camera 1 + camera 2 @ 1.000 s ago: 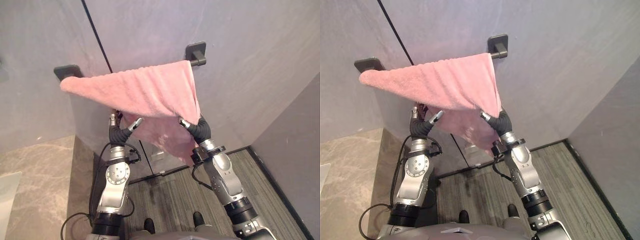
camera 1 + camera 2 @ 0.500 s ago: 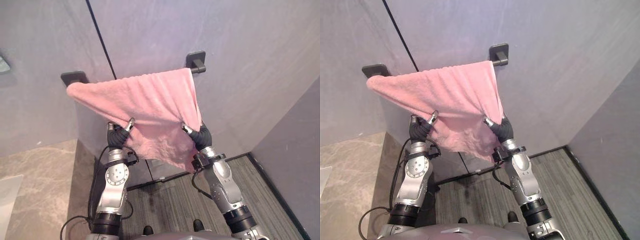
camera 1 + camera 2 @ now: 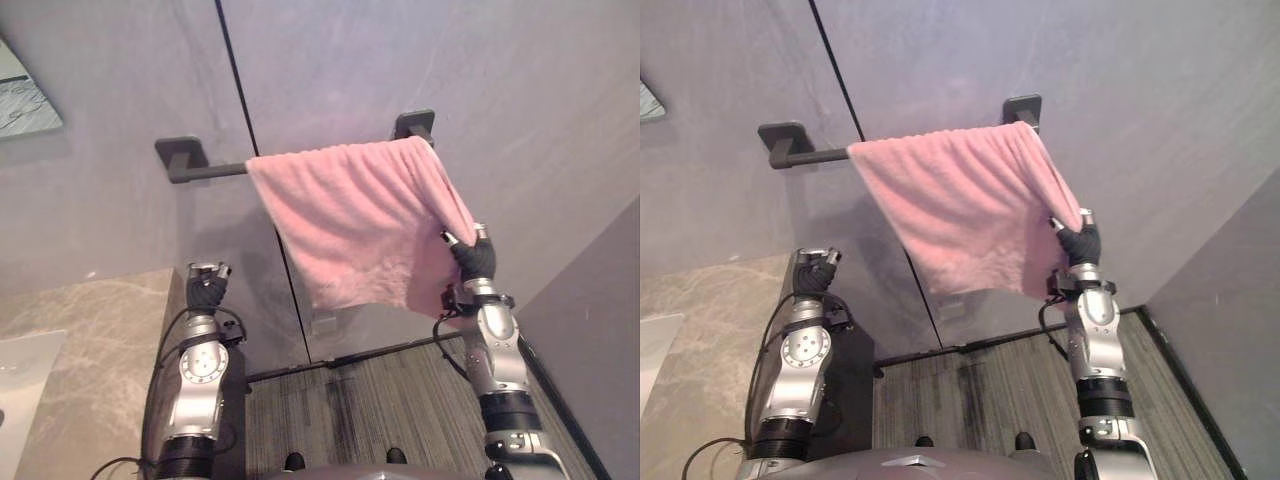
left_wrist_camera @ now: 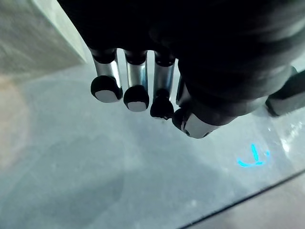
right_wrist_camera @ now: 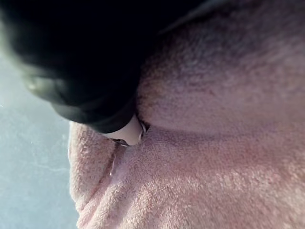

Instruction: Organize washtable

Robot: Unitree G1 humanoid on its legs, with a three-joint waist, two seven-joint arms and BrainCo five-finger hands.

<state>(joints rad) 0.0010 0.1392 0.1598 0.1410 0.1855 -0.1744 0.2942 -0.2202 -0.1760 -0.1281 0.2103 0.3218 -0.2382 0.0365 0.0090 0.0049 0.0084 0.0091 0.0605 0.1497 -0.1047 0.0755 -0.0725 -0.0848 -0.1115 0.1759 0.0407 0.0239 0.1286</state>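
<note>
The right hand (image 3: 476, 262) is raised to the right side edge of the pink towel (image 3: 365, 225) and pinches it. In the right wrist view, one pale fingertip (image 5: 128, 133) is pressed into a fold of the terry cloth, and the rest of the fingers are buried in the pile. From that grip the cloth is drawn taut and slants up to the dark towel bar (image 3: 205, 171) on the grey wall (image 3: 330, 60).

The towel hangs over the right part of the bar, bunched against the right bracket, and the left stretch of the bar is bare. The towel's lower edge hangs free above the grey striped floor (image 3: 380, 400).

The left hand (image 3: 207, 290) is held up well to the left of the towel and below the bar's left bracket, touching neither. Its fingers (image 4: 107, 83) sit side by side, loosely relaxed, with the thumb drawn in against the index finger and nothing between them. Below it, at the lower left, lies the beige marble worktop (image 3: 90, 330).
</note>
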